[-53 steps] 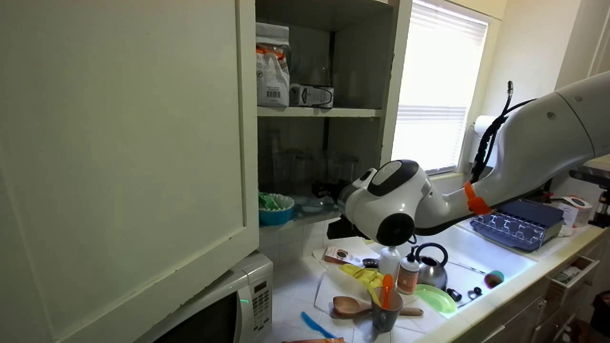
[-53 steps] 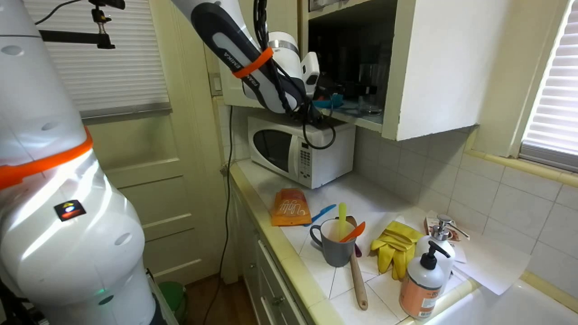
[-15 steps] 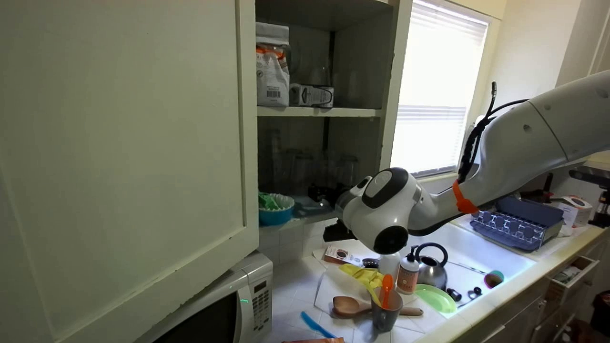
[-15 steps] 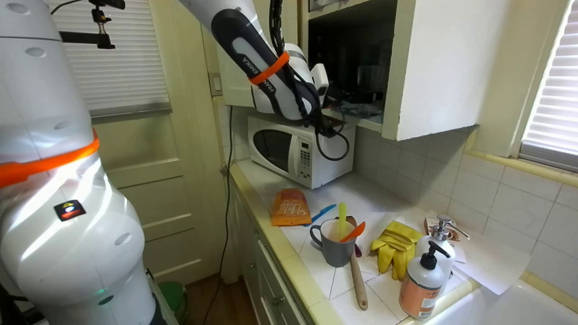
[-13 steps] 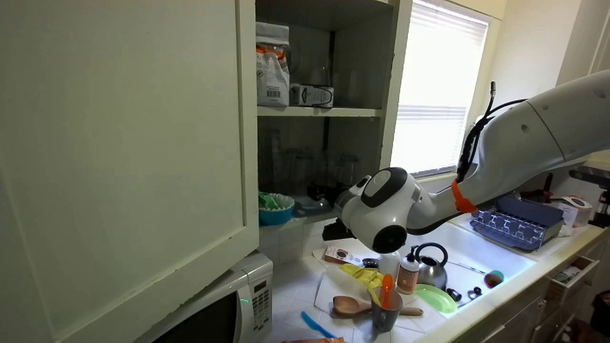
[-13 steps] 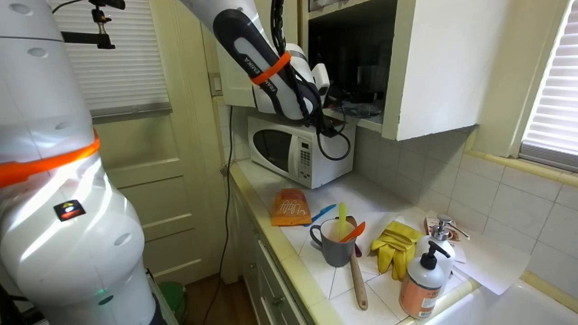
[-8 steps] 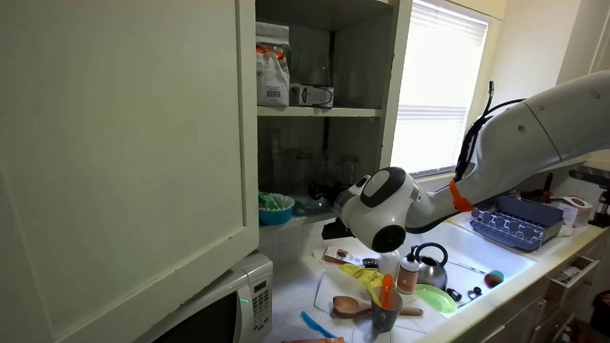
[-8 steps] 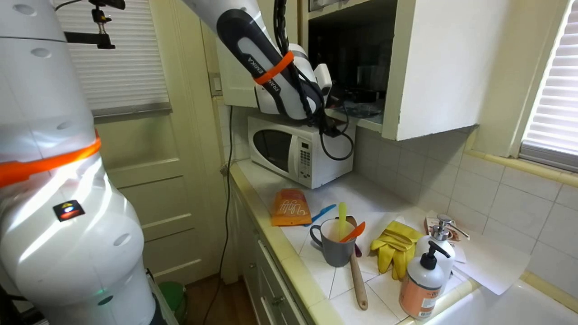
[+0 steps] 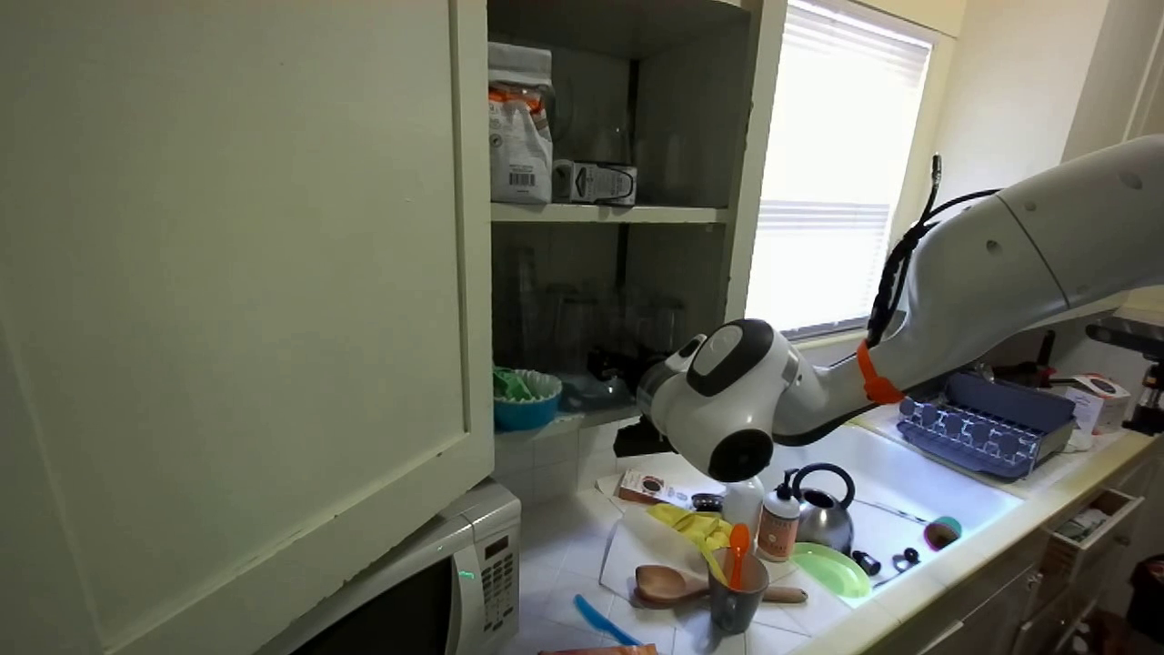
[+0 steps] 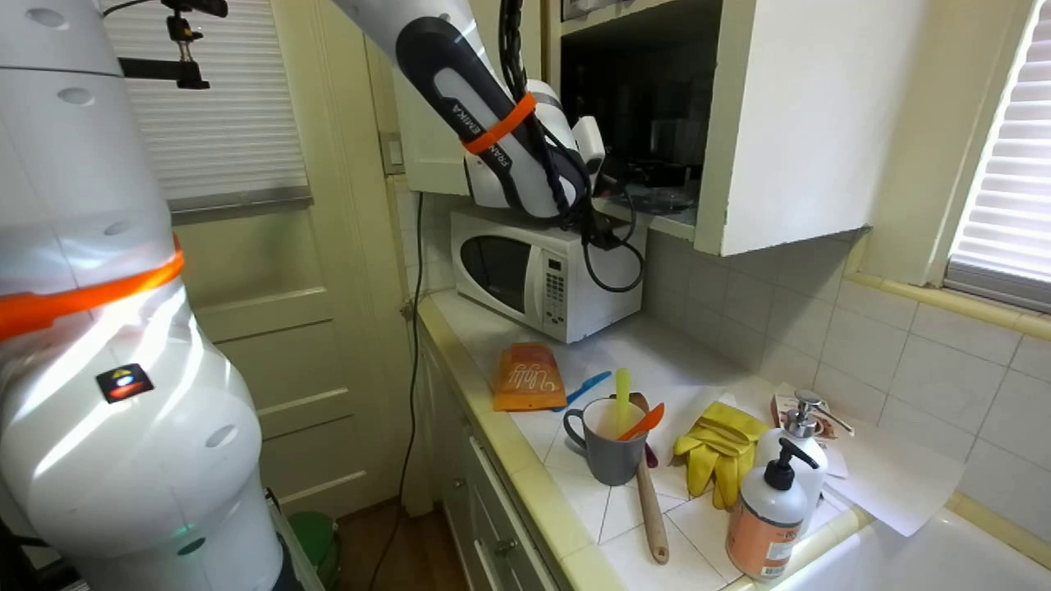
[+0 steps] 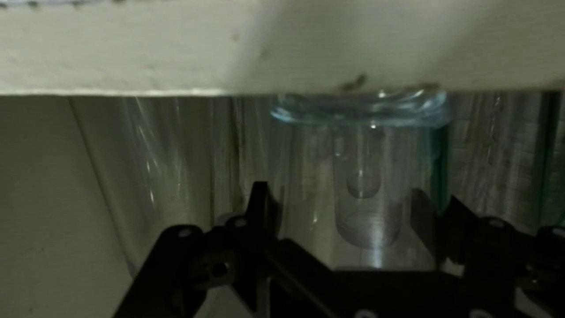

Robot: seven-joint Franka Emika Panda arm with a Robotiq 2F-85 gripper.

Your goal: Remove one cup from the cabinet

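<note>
Wrist view: cup (image 11: 357,176), long axis vertical.

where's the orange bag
In an exterior view, the bag lies on the counter, in front of the microwave and left of the mug.

- "EMIKA" and "FRAN" on the dark shell of the robot arm (image 10: 476,103), one to each side of an orange band (image 10: 502,124), in an exterior view.
- "Ugly" in pale script on an orange pouch (image 10: 530,382).
- A yellow triangle on a small dark label (image 10: 125,383), set on the white robot body (image 10: 131,460).
- A barcode (image 9: 522,179) low on the front of a pale bag (image 9: 518,132); the bag's words are too blurred to read.
- Print on a grey-and-white carton (image 9: 597,184) just beside that bag, too small to read.
- Lettering on an orange-labelled pump bottle (image 10: 768,525), and key markings on the microwave (image 10: 556,287): illegible.
</note>
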